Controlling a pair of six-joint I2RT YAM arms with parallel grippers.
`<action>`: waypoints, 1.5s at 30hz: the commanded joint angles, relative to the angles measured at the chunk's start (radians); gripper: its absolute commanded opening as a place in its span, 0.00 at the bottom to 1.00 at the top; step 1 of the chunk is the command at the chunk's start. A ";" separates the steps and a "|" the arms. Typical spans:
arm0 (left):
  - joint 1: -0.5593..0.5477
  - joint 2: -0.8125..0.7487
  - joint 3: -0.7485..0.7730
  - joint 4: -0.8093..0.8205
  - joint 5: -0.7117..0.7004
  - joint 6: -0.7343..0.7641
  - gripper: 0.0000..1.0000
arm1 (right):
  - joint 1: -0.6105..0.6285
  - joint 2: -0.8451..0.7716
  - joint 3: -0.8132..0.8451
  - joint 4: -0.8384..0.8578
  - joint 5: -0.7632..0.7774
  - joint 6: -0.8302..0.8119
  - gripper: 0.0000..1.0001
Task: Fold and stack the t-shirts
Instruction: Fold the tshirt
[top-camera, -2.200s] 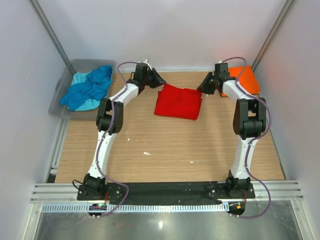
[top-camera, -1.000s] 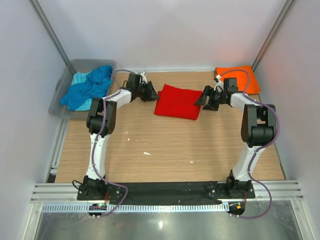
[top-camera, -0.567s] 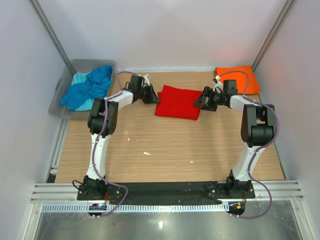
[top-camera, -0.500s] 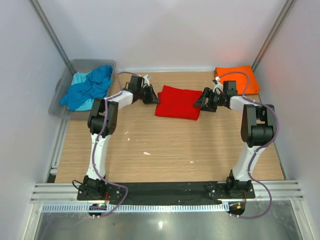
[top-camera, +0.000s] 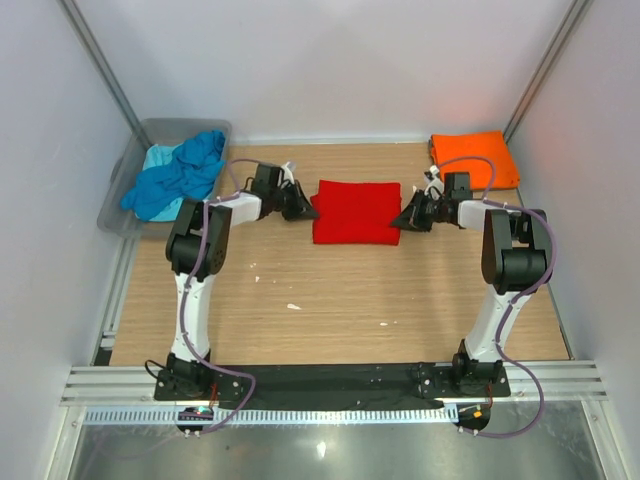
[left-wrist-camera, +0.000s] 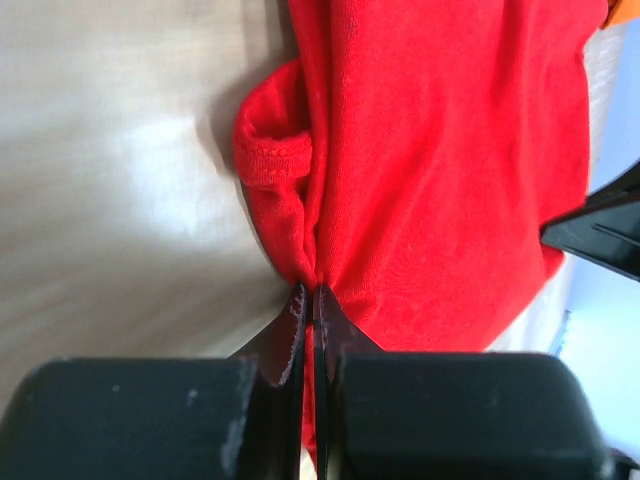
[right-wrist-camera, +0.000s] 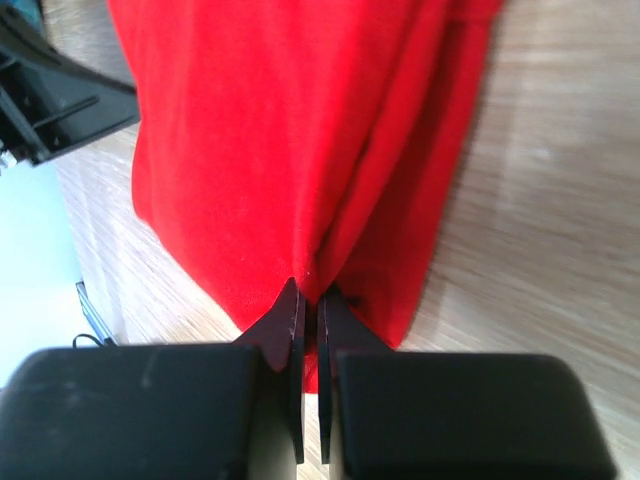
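A folded bright red t-shirt (top-camera: 356, 211) lies on the wooden table (top-camera: 330, 300) between both arms. My left gripper (top-camera: 303, 208) is shut on the shirt's left edge, pinching a fold of the red t-shirt (left-wrist-camera: 440, 170) between its tips (left-wrist-camera: 311, 292). On the other side, my right gripper (top-camera: 403, 219) is shut on the right edge, with the red t-shirt (right-wrist-camera: 290, 130) bunched into its tips (right-wrist-camera: 309, 288). An orange t-shirt (top-camera: 472, 158) sits folded at the back right corner. Blue and pale turquoise t-shirts (top-camera: 178, 175) are heaped at the back left.
A grey translucent tub (top-camera: 125, 200) at the back left holds the blue and turquoise heap. White walls and metal rails close in the table on three sides. Both arm bases stand on the black bar (top-camera: 330, 380) at the near edge.
Both grippers came down to the red t-shirt's side edges and shut on it. The shirt has shifted slightly toward the near edge and lies squarer than before.
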 joint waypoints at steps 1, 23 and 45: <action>-0.006 -0.068 -0.091 0.029 -0.011 -0.058 0.00 | -0.002 -0.007 -0.034 -0.025 0.044 0.026 0.01; 0.030 -0.050 0.132 -0.205 -0.038 0.116 0.43 | -0.005 0.048 -0.029 -0.092 0.067 -0.014 0.02; 0.030 0.255 0.521 -0.212 0.084 0.159 0.50 | -0.005 0.058 0.005 -0.120 0.067 -0.034 0.02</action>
